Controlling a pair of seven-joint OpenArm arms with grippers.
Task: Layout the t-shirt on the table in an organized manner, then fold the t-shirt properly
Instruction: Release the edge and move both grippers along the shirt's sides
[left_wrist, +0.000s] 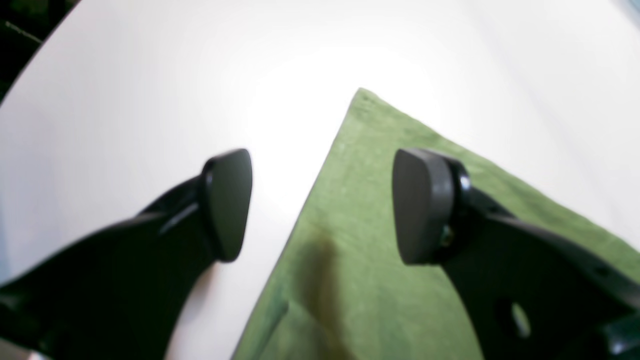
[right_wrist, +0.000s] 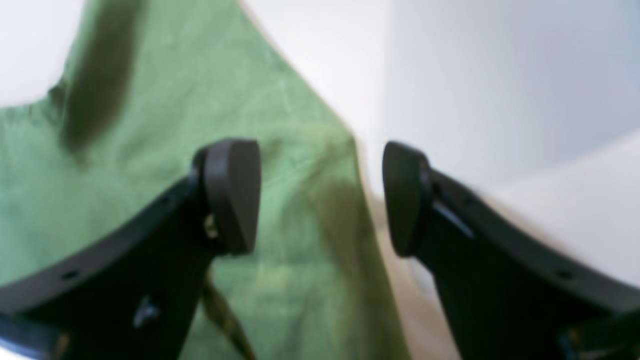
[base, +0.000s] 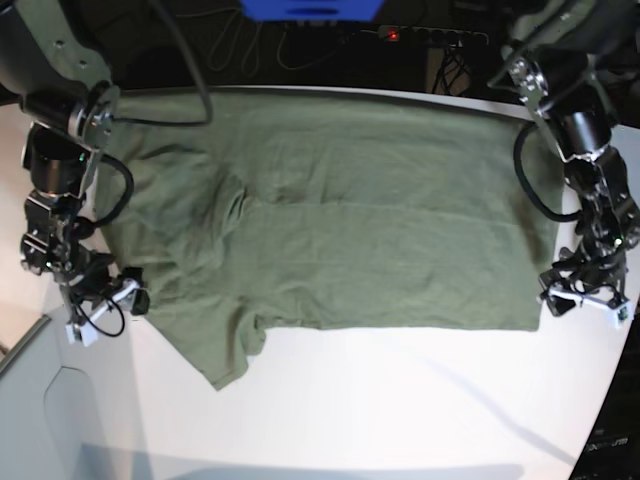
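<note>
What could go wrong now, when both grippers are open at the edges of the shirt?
1. The left gripper straddles the t-shirt edge with one finger over bare table; closing there may catch too little cloth and slip.
2. The sleeve by the right gripper lies bunched and wrinkled, so a fold might lock the creases in.

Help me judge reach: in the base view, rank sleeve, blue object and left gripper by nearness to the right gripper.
1. sleeve, beside the right gripper, lower left.
2. blue object, top centre.
3. left gripper, far right.
</note>
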